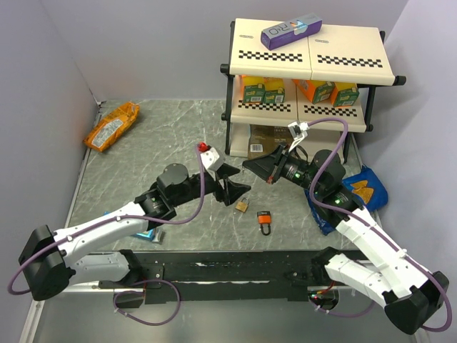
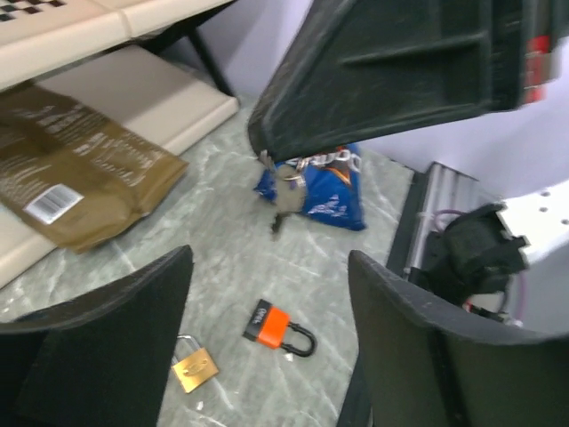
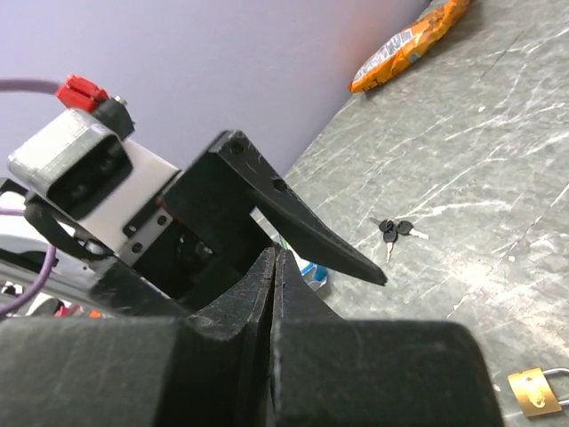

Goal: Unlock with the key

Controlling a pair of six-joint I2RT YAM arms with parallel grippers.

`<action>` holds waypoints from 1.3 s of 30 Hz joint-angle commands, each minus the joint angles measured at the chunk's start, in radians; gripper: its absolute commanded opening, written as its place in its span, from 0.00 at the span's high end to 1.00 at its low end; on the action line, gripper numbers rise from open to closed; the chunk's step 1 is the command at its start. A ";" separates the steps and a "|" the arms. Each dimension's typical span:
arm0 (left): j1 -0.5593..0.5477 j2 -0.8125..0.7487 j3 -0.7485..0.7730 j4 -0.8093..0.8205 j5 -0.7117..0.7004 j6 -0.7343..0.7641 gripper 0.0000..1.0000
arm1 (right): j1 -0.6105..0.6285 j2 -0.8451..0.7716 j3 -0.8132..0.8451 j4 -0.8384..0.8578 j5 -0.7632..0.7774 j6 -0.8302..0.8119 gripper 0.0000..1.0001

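Observation:
My right gripper [image 1: 247, 165] is shut, its fingers pressed together [image 3: 276, 256]. In the left wrist view a small key bunch [image 2: 283, 203] with metal rings dangles from its tip [image 2: 263, 149], so it holds the key. A second bunch of black-headed keys [image 3: 394, 229] lies on the table beyond the left gripper's finger. My left gripper [image 1: 235, 185] hangs open just left of the right one, nothing between its fingers [image 2: 271, 260]. Below it lie the brass padlock [image 2: 195, 367] [image 1: 243, 206] and the orange-red padlock [image 2: 279, 327] [image 1: 265, 219].
A three-tier shelf rack [image 1: 307, 64] stands at the back right with boxes in it, a purple box [image 1: 290, 32] on top and a brown packet [image 2: 80, 173] on the bottom tier. A blue bag [image 1: 360, 189] lies right, an orange snack bag [image 1: 111, 125] far left.

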 commanded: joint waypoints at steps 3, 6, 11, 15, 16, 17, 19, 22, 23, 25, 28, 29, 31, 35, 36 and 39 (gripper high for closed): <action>-0.033 0.018 0.067 0.011 -0.108 0.061 0.31 | -0.003 -0.016 -0.003 0.016 0.020 0.031 1.00; -0.035 0.014 0.058 0.039 -0.122 0.059 0.31 | -0.003 -0.019 -0.003 0.007 0.023 0.029 1.00; -0.038 0.014 0.055 0.065 -0.116 0.053 0.35 | -0.003 -0.018 -0.006 0.002 0.024 0.032 1.00; -0.038 0.021 0.058 0.073 -0.119 0.047 0.38 | -0.003 -0.012 -0.001 -0.002 0.020 0.032 1.00; -0.040 0.023 0.059 0.076 -0.110 0.044 0.39 | -0.003 -0.009 0.002 -0.007 0.018 0.032 1.00; -0.038 0.025 0.061 0.074 -0.105 0.044 0.44 | -0.003 -0.004 0.003 -0.009 0.017 0.032 1.00; -0.040 0.026 0.062 0.070 -0.107 0.045 0.49 | -0.003 -0.001 0.000 -0.007 0.015 0.035 1.00; -0.040 0.023 0.053 0.079 -0.102 0.044 0.57 | -0.001 -0.001 0.002 -0.015 0.018 0.031 1.00; -0.040 0.018 0.052 0.083 -0.099 0.044 0.61 | -0.003 0.001 0.002 -0.016 0.017 0.031 1.00; -0.040 0.020 0.050 0.085 -0.096 0.042 0.63 | -0.003 0.004 0.000 -0.021 0.012 0.029 1.00; -0.040 0.026 0.053 0.079 -0.088 0.039 0.70 | -0.003 0.004 -0.004 -0.027 0.012 0.032 1.00; -0.040 0.031 0.055 0.080 -0.081 0.038 0.72 | -0.003 0.004 -0.006 -0.025 0.010 0.035 1.00; -0.038 0.037 0.056 0.077 -0.076 0.035 0.80 | -0.003 0.005 -0.007 -0.025 0.009 0.037 1.00; -0.040 0.032 0.062 0.059 -0.077 0.042 0.94 | -0.001 0.005 -0.004 -0.033 0.016 0.031 1.00; -0.040 0.029 0.062 0.047 -0.078 0.050 0.98 | -0.003 0.007 -0.003 -0.042 0.021 0.028 1.00; -0.038 0.011 0.053 0.008 -0.056 0.068 0.99 | -0.004 0.002 -0.003 -0.064 0.032 0.011 1.00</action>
